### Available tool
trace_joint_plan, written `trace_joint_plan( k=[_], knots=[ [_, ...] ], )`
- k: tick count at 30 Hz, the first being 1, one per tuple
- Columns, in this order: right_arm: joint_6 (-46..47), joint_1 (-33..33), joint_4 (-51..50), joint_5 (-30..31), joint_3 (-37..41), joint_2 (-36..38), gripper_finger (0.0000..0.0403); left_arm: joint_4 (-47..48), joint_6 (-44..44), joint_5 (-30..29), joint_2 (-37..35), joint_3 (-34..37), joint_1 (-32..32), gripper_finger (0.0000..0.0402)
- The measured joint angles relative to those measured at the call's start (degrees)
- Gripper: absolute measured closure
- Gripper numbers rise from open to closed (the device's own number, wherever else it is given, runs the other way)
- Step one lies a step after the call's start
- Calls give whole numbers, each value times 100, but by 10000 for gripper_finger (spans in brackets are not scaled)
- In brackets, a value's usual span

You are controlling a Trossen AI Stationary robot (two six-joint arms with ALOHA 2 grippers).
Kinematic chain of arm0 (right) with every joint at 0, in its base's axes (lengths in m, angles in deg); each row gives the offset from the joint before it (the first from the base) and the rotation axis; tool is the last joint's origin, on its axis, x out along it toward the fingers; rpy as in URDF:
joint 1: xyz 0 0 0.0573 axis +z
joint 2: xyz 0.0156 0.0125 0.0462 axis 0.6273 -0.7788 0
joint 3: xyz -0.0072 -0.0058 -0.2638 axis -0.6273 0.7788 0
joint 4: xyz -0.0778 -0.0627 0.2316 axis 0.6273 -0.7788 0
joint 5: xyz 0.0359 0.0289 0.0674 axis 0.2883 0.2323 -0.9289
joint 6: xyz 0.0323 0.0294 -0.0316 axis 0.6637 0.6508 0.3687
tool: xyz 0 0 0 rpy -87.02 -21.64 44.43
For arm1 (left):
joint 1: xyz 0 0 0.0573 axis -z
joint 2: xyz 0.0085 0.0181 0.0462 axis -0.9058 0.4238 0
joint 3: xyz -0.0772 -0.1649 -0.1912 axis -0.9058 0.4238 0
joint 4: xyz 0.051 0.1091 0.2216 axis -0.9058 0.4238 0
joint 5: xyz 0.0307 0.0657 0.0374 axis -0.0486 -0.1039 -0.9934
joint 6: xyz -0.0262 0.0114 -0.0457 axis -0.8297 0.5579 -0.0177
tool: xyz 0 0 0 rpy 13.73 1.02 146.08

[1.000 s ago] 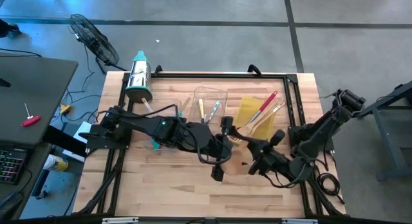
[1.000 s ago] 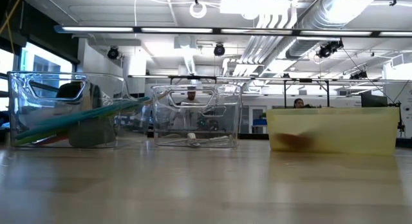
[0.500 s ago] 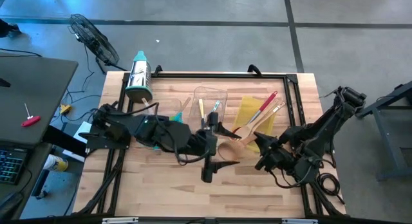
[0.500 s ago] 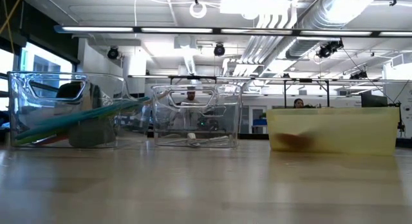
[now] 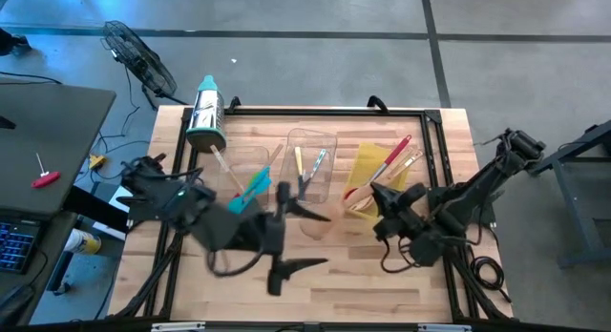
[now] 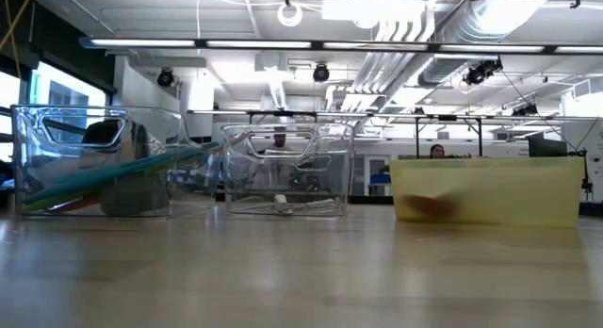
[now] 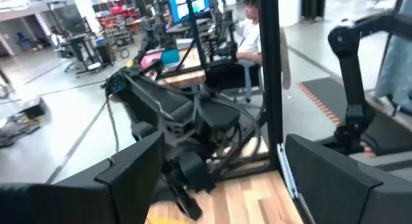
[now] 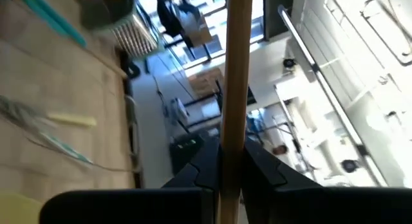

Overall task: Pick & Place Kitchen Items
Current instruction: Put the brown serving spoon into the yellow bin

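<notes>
We saw the right gripper (image 5: 375, 200) clamped on a wooden spoon (image 8: 233, 89) beside the yellow bin (image 5: 377, 163); the left gripper (image 5: 291, 235), fingers apart, hung over bare table (image 5: 382, 284) centre.

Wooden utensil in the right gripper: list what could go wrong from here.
1. The right gripper is shut on a thin wooden handle with a long length sticking out, so it may pivot or slip.
2. The yellow plastic bin already holds a red utensil lying slantwise. A careless drop there could knock it out.
</notes>
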Motion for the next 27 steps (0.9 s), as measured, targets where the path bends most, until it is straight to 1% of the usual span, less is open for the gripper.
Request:
trace_joint_plan(
  k=[4,7,10,14,17,20,23,27],
  knots=[
    [6,-272,-649,19,-2,7,376,318,-72,-567,-92,0,389,87],
    [17,-565,-1431,16,-2,7,376,502,-409,-621,-103,0,604,87],
    [44,-953,-1966,32,-2,7,376,697,-716,-725,-98,0,801,87],
    [42,-1469,-2541,3,-2,9,376,931,-1014,-1246,-98,0,1010,87],
    [193,-1775,-3244,-95,-7,9,376,1070,-1131,-1710,-96,0,1151,87],
    [717,-1945,-4282,-272,-7,9,376,1288,-1172,-2146,-96,0,1268,87],
    [1534,-1989,-5426,-419,-7,49,376,1539,-1177,-2614,-92,1,1337,87],
    [3028,-2029,-7045,-1092,-7,215,376,1720,-1363,-3095,-92,2,1318,87]
  ],
)
